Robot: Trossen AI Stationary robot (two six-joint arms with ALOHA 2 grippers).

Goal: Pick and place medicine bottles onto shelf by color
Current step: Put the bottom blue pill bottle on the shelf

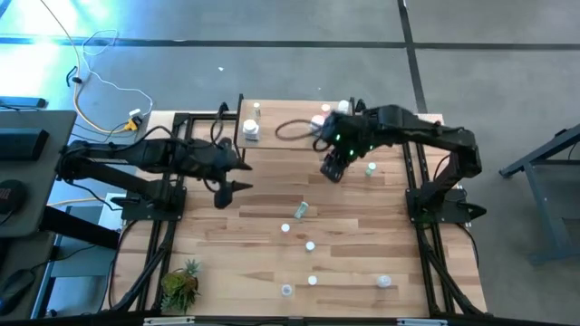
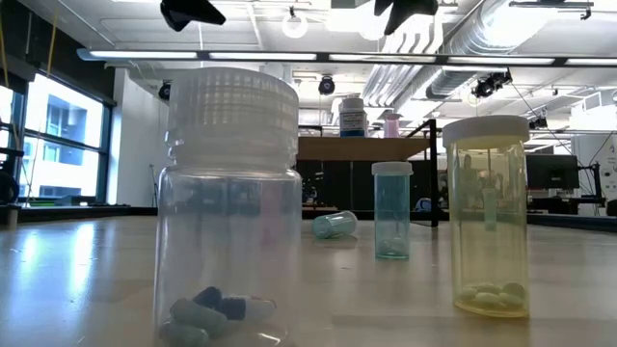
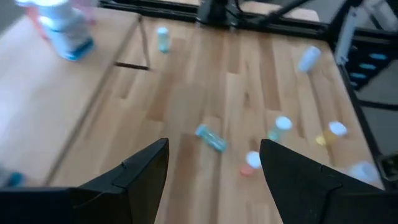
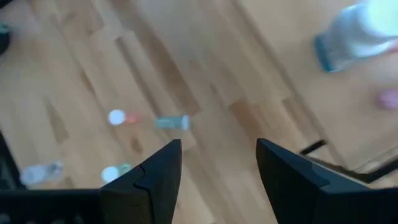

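Observation:
Several small medicine bottles stand or lie on the wooden table. A teal vial (image 1: 300,209) lies on its side near the middle, and a green-capped one (image 1: 371,168) stands further right. The shelf (image 1: 281,109), a low light-wood board, sits at the far edge. It carries a white bottle (image 1: 251,129) and a pink one (image 1: 317,120). My left gripper (image 1: 227,188) hangs open above the table, left of the lying vial (image 3: 211,138). My right gripper (image 1: 333,168) hangs open near the shelf's front edge, over bare wood (image 4: 217,93). Neither has anything between its fingers.
A green potted plant (image 1: 181,285) stands at the near left corner. A large clear bottle (image 2: 231,202) with blue capsules, a yellow vial (image 2: 487,217) and a teal vial (image 2: 392,209) stand close to the near edge. A dark cable loop (image 1: 292,129) hangs from my right arm above the shelf.

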